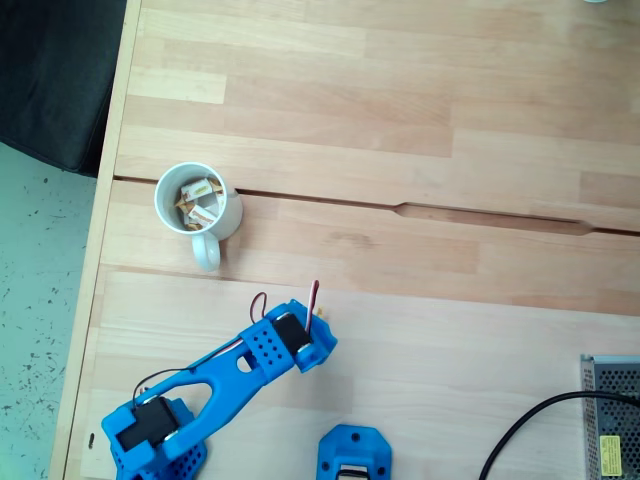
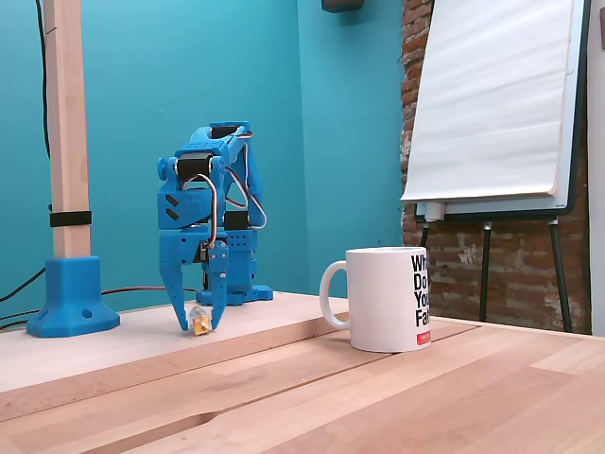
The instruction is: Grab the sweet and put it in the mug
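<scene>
In a fixed view from the side, the blue two-finger tool (image 2: 197, 320) points straight down at the pale wooden counter (image 2: 284, 378), its fingers closed around a small white-wrapped sweet with yellow-orange ends (image 2: 198, 323), which sits right at the fingertips, at or just above the surface. Well apart from it, to the right in that view, stands the round white ceramic mug with a loop handle (image 2: 383, 298), black and red print on its side. In a fixed view from above, the mug (image 1: 197, 205) already contains several wrapped sweets (image 1: 200, 197), and the tool (image 1: 318, 328) is below and to the right of it.
</scene>
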